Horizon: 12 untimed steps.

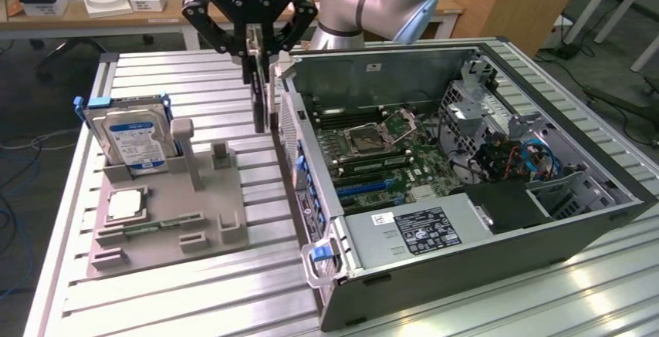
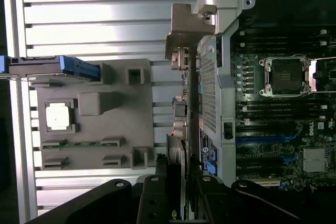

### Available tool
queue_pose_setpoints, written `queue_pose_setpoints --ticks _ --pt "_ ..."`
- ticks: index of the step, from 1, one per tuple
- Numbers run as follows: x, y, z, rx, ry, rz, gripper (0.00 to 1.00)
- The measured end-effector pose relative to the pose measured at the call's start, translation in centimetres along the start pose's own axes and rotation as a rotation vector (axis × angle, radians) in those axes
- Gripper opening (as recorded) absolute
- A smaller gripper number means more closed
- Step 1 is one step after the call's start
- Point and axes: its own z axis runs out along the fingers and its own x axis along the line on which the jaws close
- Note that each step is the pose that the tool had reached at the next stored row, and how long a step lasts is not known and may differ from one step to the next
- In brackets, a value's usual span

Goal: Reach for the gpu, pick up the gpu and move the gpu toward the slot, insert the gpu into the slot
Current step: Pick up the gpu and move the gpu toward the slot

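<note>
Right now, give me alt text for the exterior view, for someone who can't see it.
The gripper holds the gpu upright on edge, just outside the wall of an open computer case with its motherboard exposed. On the exterior view's left, a grey holder on the slatted metal table carries a blue-labelled hard drive.

White letters on the black body of the pincer (image 1: 261,63) spell ROBOTIQ. The blue label (image 1: 139,138) on the hard drive (image 1: 116,117) and the black-and-white sticker (image 1: 434,230) on the power supply (image 1: 373,235) carry print too small to read.
</note>
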Motion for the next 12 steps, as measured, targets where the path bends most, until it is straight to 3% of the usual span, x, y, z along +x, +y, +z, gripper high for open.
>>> queue_pose_setpoints --ticks 12 --pt "-2.3 0.12 -0.01 0.0003 0.0051 0.001 0.26"
